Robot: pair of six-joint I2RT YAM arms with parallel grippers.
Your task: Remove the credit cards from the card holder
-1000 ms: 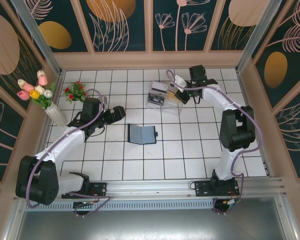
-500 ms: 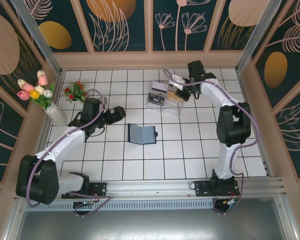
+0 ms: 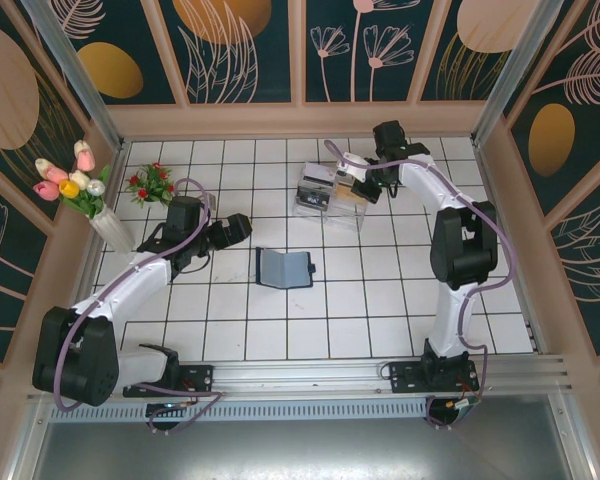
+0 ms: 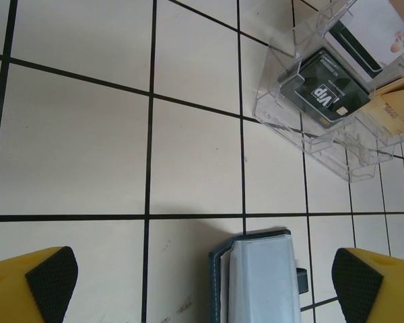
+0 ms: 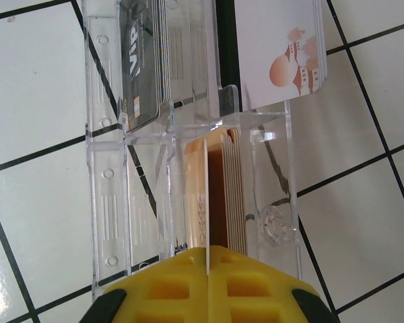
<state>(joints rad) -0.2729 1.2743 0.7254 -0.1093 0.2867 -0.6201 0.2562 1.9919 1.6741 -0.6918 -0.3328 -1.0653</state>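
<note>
Clamping a tan card [image 5: 217,195] in the clear tray [image 5: 108,202], the right hand [image 5: 207,269] is near a black card [image 5: 143,67].

Tiled table [image 3: 280,330]: card holder [image 3: 284,267]; clear tray [image 3: 342,212]

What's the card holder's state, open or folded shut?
Open. The card holder lies partly open on the table, blue-grey inside facing up. Whether its pockets are empty: cannot tell.
</note>
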